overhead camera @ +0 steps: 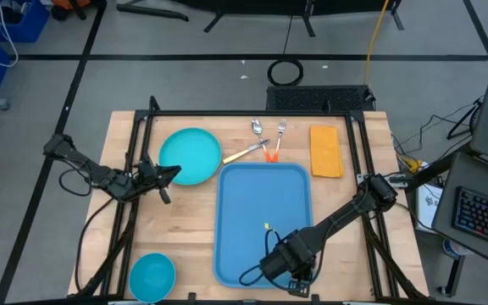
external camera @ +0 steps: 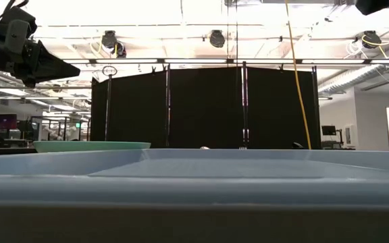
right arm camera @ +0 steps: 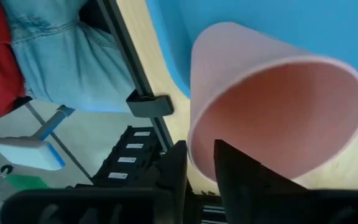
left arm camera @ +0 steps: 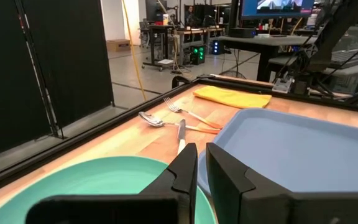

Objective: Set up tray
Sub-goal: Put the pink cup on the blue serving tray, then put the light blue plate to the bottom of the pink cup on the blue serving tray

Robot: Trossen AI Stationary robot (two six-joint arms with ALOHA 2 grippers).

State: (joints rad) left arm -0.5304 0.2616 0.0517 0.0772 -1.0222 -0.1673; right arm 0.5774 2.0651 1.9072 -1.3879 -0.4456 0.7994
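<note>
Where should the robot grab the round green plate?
Pinch the plate by its thin raised rim, on the edge nearest the left gripper, coming in low from that side. It lies flat on the table, so probably only the rim can be pinched.

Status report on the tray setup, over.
Left gripper beside turquoise plate. Right gripper at rim of pink cup, near end of tray. Cutlery, yellow napkin beyond, not blocking.

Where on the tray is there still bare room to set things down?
Most of the tray is bare, from its far rim by the cutlery down past the middle. The near right corner is crowded: the right claw hangs there at a pink cup. The left claw waits by the turquoise plate.
</note>
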